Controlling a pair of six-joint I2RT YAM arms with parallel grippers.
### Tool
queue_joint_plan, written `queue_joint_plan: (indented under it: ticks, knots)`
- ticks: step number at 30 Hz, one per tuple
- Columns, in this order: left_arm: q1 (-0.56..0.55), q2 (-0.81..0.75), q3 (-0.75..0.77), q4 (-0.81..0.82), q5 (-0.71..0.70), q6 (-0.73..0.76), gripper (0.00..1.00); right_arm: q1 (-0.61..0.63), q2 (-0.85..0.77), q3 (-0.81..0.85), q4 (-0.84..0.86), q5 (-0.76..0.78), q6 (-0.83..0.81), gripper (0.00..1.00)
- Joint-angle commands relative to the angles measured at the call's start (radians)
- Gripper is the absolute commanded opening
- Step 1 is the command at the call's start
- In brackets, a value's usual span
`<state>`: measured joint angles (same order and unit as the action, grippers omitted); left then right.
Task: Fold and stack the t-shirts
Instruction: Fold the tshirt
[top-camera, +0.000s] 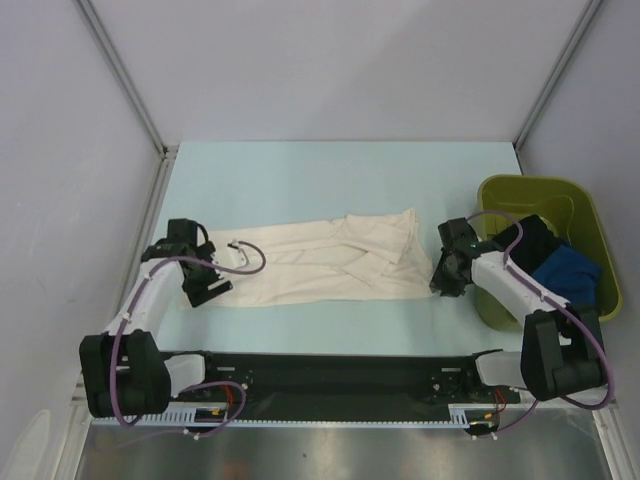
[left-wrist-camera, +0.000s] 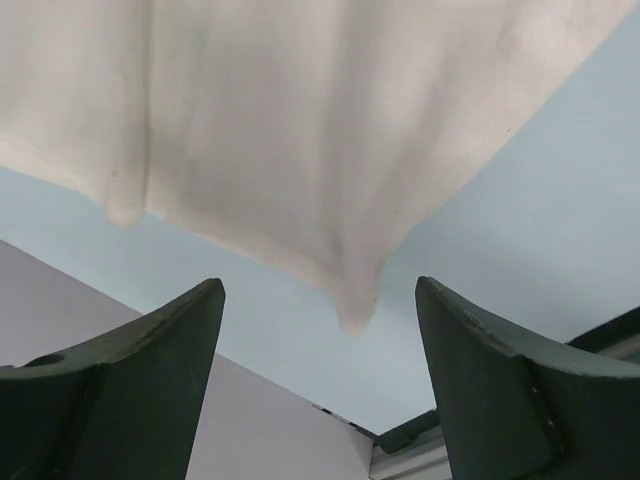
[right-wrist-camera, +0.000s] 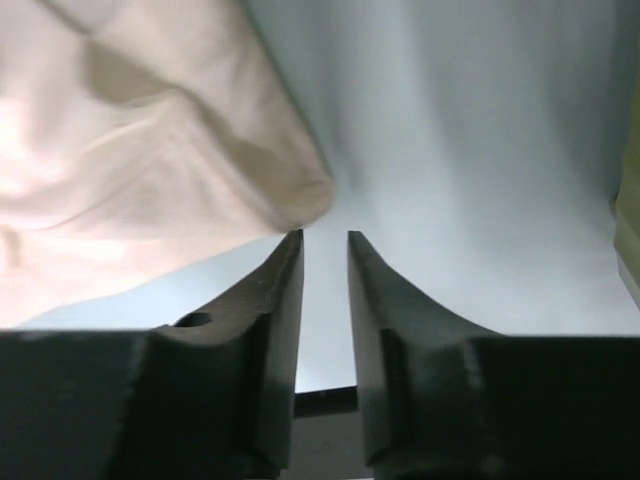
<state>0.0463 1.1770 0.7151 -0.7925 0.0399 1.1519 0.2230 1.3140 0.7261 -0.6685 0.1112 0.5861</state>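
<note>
A cream t-shirt (top-camera: 320, 262) lies spread on the pale blue table, its right part bunched in folds. My left gripper (top-camera: 207, 287) sits at the shirt's left end, open wide and empty. In the left wrist view a hem corner (left-wrist-camera: 355, 315) of the shirt (left-wrist-camera: 300, 120) hangs just past my left gripper (left-wrist-camera: 320, 295), touching neither finger. My right gripper (top-camera: 444, 272) is at the shirt's right edge. In the right wrist view my right gripper (right-wrist-camera: 325, 240) has its jaws a narrow gap apart with only table between them, and the shirt's rolled edge (right-wrist-camera: 290, 195) lies just beyond the left fingertip. Black (top-camera: 530, 240) and blue (top-camera: 570, 272) t-shirts lie in the bin.
An olive-green plastic bin (top-camera: 505, 190) stands at the table's right side, close behind my right arm. Grey walls enclose the table on the left, back and right. The table's near edge with the arm bases runs along the bottom.
</note>
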Motion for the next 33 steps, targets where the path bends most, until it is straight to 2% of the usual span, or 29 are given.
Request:
queue_joint_plan:
  ticks: [1,2,4,6,7,8,11,14,16,20,25,28,30,31,32,33]
  knots:
    - [0.070,0.027,0.142,-0.164,0.152,0.031,0.83,0.021,-0.053,0.108,-0.054,-0.001,0.003,0.31]
    - [0.090,0.042,0.182,-0.256,0.190,0.046,0.84,0.024,-0.053,0.128,-0.057,-0.005,0.000,0.34]
    - [0.159,0.101,0.300,-0.295,0.306,0.034,0.83,0.024,-0.047,0.193,-0.027,-0.031,-0.037,0.42]
    - [0.203,0.177,0.400,-0.223,0.368,-0.093,0.82,0.015,0.003,0.261,0.052,-0.079,-0.086,0.49]
    - [0.236,0.211,0.421,-0.156,0.348,-0.270,0.82,0.007,0.033,0.295,0.075,-0.096,-0.095,0.50]
    - [0.247,0.242,0.461,-0.020,0.312,-0.352,0.81,-0.014,0.063,0.330,0.102,-0.131,-0.103,0.52]
    - [0.270,0.393,0.538,0.110,0.166,-0.594,0.78,-0.031,0.229,0.490,0.130,-0.124,-0.132,0.52]
    - [0.271,0.522,0.622,0.156,0.115,-0.704,0.78,-0.050,0.399,0.643,0.144,-0.131,-0.147,0.52]
    - [0.270,0.591,0.656,0.180,0.103,-0.747,0.79,-0.071,0.518,0.728,0.142,-0.157,-0.146,0.52]
    - [0.270,0.702,0.743,0.194,0.025,-0.768,0.80,-0.082,0.658,0.803,0.148,-0.195,-0.152,0.50]
    - [0.254,0.780,0.755,0.193,0.008,-0.753,0.81,-0.083,0.743,0.825,0.153,-0.192,-0.144,0.50]
    - [0.236,0.806,0.713,0.208,-0.023,-0.730,0.80,-0.085,0.792,0.837,0.167,-0.218,-0.141,0.45]
    - [0.230,0.808,0.678,0.214,-0.005,-0.727,0.79,-0.085,0.827,0.857,0.175,-0.228,-0.134,0.31]
    - [0.225,0.806,0.667,0.213,0.008,-0.728,0.72,-0.085,0.838,0.865,0.176,-0.229,-0.132,0.24]
    - [0.227,0.805,0.661,0.207,0.018,-0.732,0.65,-0.085,0.847,0.874,0.184,-0.235,-0.128,0.12]
    - [0.224,0.802,0.644,0.196,0.034,-0.732,0.55,-0.085,0.855,0.883,0.191,-0.240,-0.124,0.07]
